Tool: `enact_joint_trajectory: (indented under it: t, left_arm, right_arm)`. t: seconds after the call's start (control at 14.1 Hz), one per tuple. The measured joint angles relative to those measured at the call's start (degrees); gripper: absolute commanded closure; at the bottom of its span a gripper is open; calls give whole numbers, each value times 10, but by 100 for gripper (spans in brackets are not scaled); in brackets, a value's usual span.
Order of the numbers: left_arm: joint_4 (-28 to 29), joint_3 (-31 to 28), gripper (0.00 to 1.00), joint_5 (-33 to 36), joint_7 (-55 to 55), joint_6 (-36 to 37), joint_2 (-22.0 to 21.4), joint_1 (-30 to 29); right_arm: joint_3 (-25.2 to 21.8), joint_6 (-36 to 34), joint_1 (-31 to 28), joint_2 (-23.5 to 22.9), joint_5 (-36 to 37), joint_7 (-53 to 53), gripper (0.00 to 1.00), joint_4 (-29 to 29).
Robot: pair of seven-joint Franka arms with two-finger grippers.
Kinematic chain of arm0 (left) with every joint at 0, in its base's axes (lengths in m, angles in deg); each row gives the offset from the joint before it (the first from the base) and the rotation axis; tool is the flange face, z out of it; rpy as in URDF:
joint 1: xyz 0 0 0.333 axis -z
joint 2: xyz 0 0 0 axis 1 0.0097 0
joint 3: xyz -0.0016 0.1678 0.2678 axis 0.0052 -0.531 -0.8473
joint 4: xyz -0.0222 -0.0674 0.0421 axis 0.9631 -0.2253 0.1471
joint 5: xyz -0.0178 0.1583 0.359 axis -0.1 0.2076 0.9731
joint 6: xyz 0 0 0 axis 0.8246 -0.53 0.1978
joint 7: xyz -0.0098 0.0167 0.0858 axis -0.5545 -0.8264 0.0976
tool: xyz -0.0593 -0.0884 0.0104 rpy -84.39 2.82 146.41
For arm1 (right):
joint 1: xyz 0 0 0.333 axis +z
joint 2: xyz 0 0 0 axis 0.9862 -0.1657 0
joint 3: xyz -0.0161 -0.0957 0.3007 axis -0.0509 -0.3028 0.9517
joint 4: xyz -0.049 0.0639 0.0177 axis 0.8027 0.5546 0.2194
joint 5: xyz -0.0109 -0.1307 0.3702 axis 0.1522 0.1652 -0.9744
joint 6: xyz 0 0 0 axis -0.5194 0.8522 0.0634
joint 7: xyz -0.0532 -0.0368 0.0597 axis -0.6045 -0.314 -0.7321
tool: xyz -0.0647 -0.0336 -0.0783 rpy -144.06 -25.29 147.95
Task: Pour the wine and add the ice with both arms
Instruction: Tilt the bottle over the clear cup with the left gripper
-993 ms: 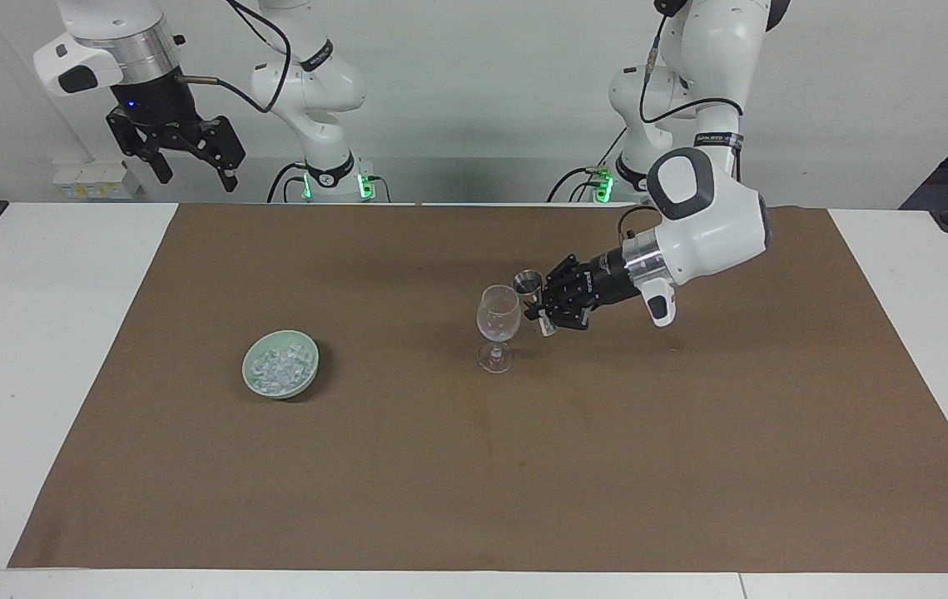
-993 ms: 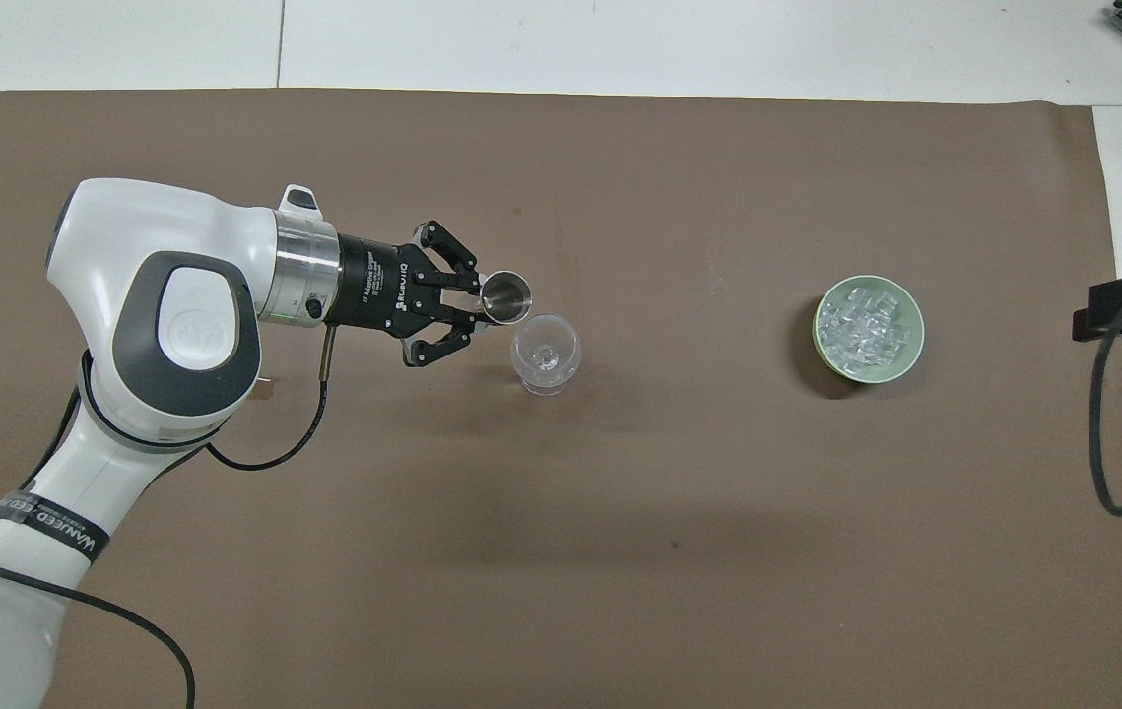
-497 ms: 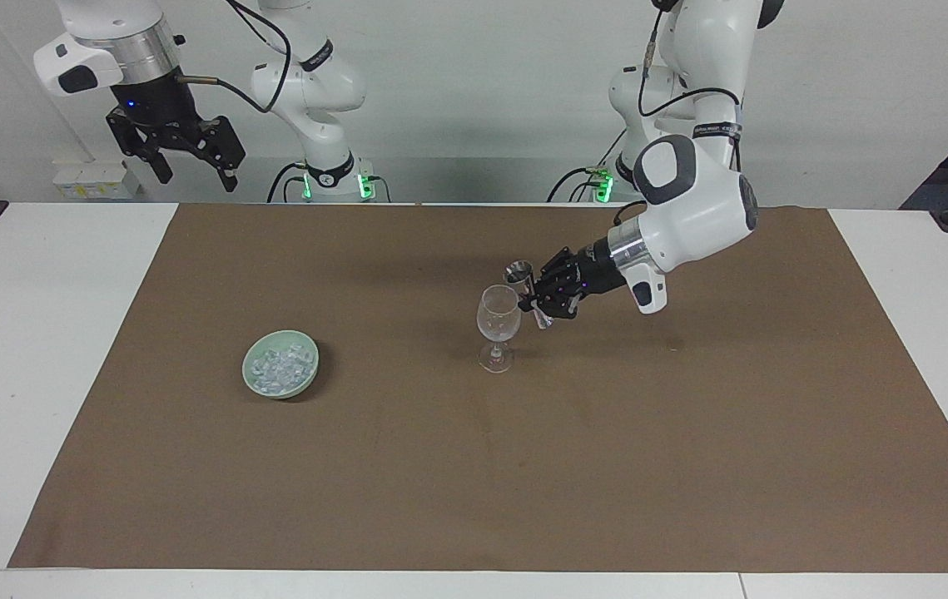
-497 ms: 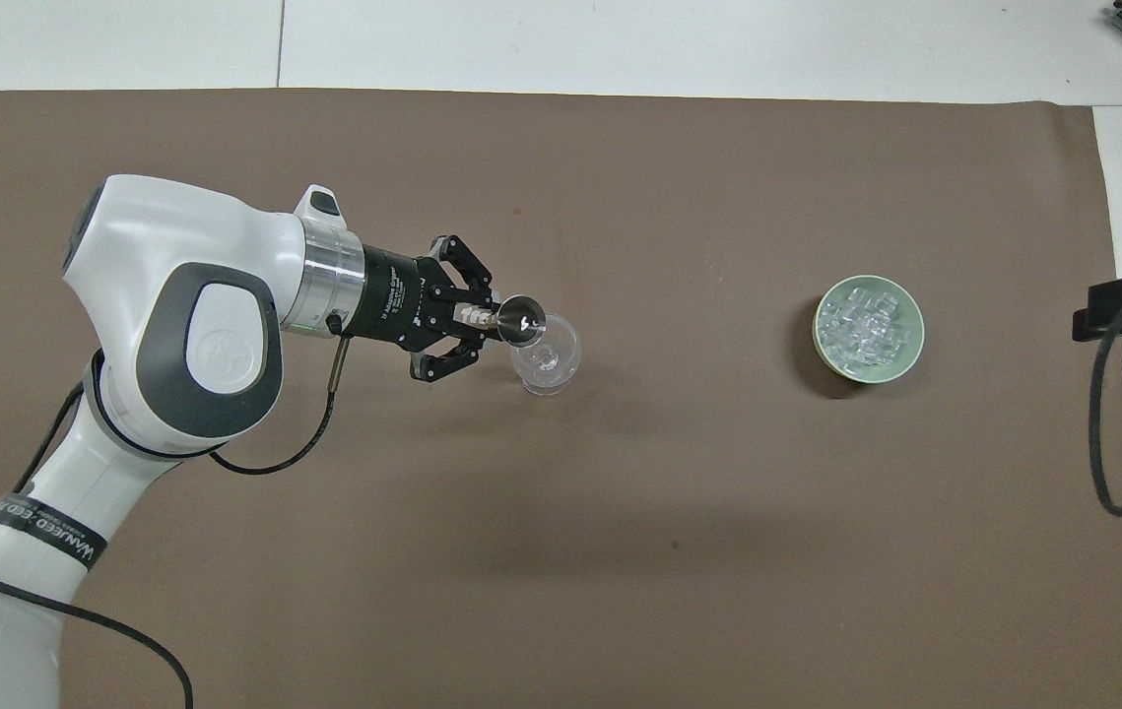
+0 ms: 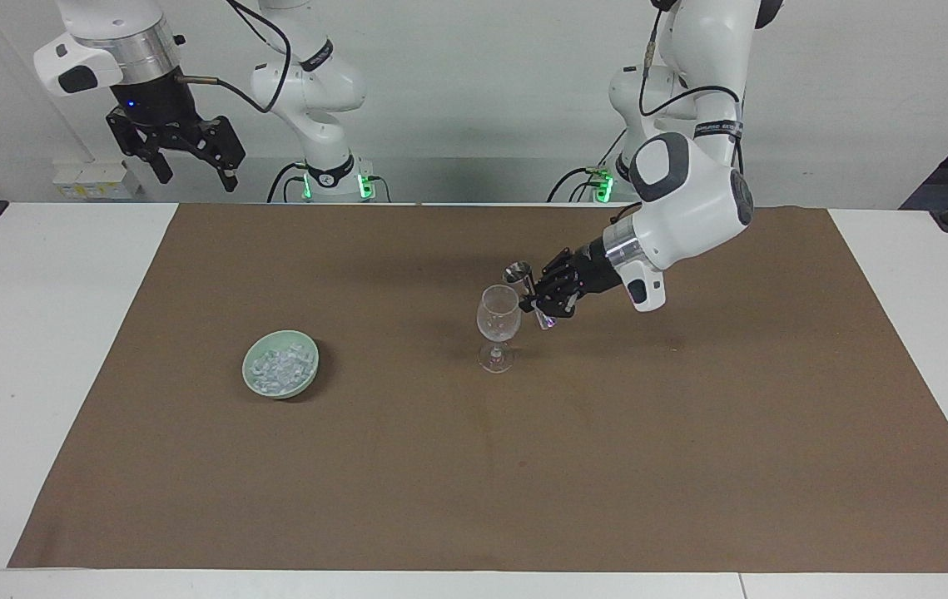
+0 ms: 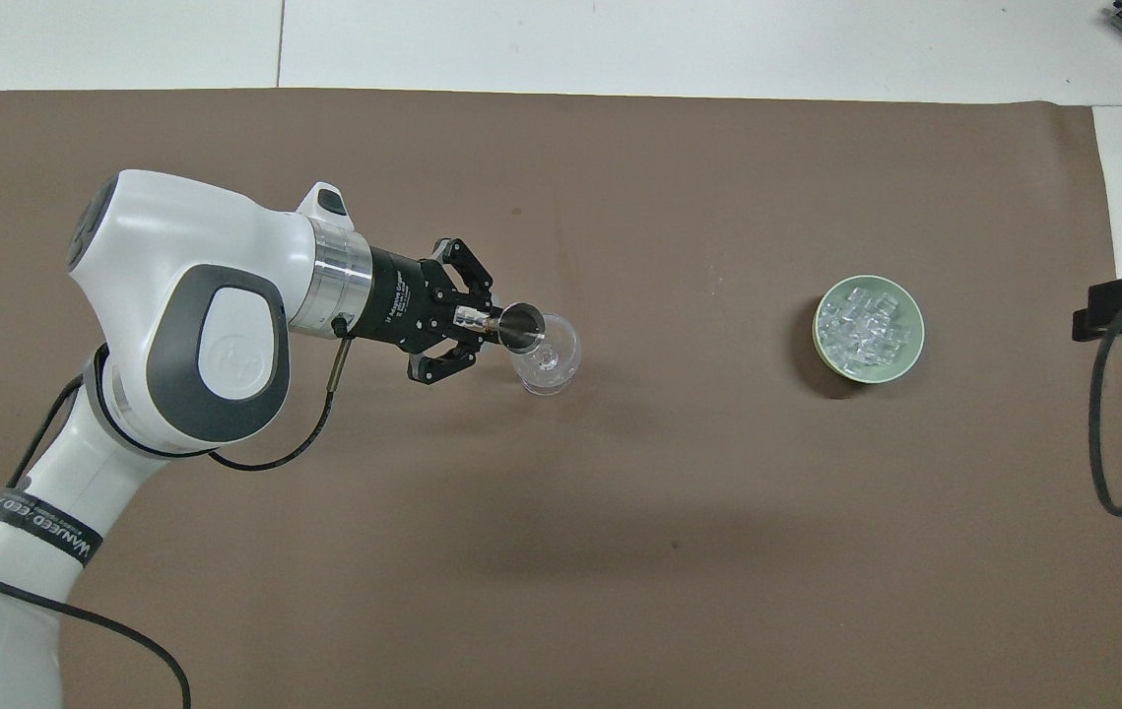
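The left gripper (image 5: 533, 293) is clamped on a small metal cup (image 5: 517, 270) tipped at the wine glass (image 5: 498, 326) rim; a nudge could topple the glass; the ice (image 5: 280, 367) sits in the green bowl (image 5: 307, 381) toward the right arm's end; the right gripper (image 5: 191, 170) waits open, raised.

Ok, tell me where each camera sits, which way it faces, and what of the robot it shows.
Facing view: high across the table, looking at the robots; both arms show in part, right gripper raised and waiting, left gripper holding the metal cup at the wine glass.
Overhead view: above the robots' end, looking steeply down; left arm shows.
Shared: left gripper, metal cup, wine glass, bowl of ice.
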Motion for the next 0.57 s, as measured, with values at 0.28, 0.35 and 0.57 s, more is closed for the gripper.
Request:
enact_joint_trajectory:
  t: [0.28, 0.35, 0.57]
  left_arm:
    - [-10, 0, 100, 40, -18, 0, 0, 4]
    - [-11, 0, 100, 43, -21, 0, 0, 4]
    - [-18, 0, 100, 57, -39, -5, 0, 6]
  right_arm:
    - [0, 0, 0, 0, 0, 0, 0, 0]
    - [0, 0, 0, 0, 0, 0, 0, 0]
    - [0, 0, 0, 0, 0, 0, 0, 0]
